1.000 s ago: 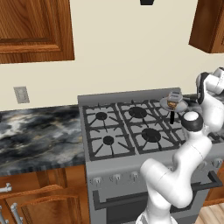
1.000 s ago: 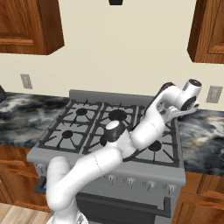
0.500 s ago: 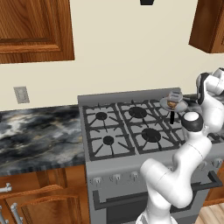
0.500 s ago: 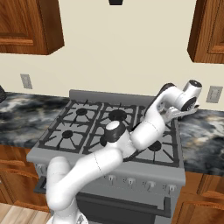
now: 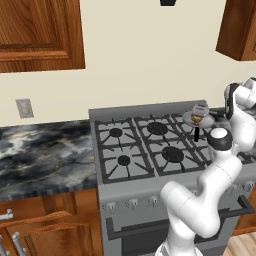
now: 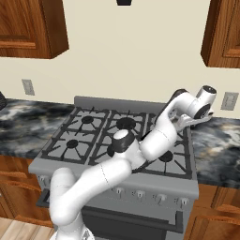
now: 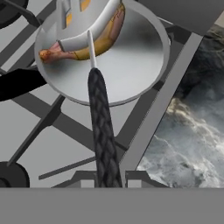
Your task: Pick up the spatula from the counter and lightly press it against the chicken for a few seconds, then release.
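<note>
- The gripper (image 7: pixel 107 178) is seen pressed together on the dark braided grip of the spatula (image 7: pixel 99 122), which is pinched at its lower end.
- From that grip the tool is carried forward by a thin white shank. Its slotted blade is held over the chicken (image 7: pixel 94 46), at the far side of the pan (image 7: pixel 144 74).
- Blade and meat appear to be touching, so the pressing step is judged to be under way. How firm the contact is cannot be told.
- A light press is called for: the blade is best laid flat on the meat and only gently loaded down along the shank, so that the piece is not slid toward the rim.
- Sideways drift is to be avoided, as the shallow pan could be nudged on the grate of the stove (image 5: pixel 130 150).
- The pan's black handle (image 7: pixel 17 83) is seen pointing away to one side, clear of the tool.
- The marbled counter (image 7: pixel 188 131) is seen just beside the burner, where the tool can be let go once the press is done.
</note>
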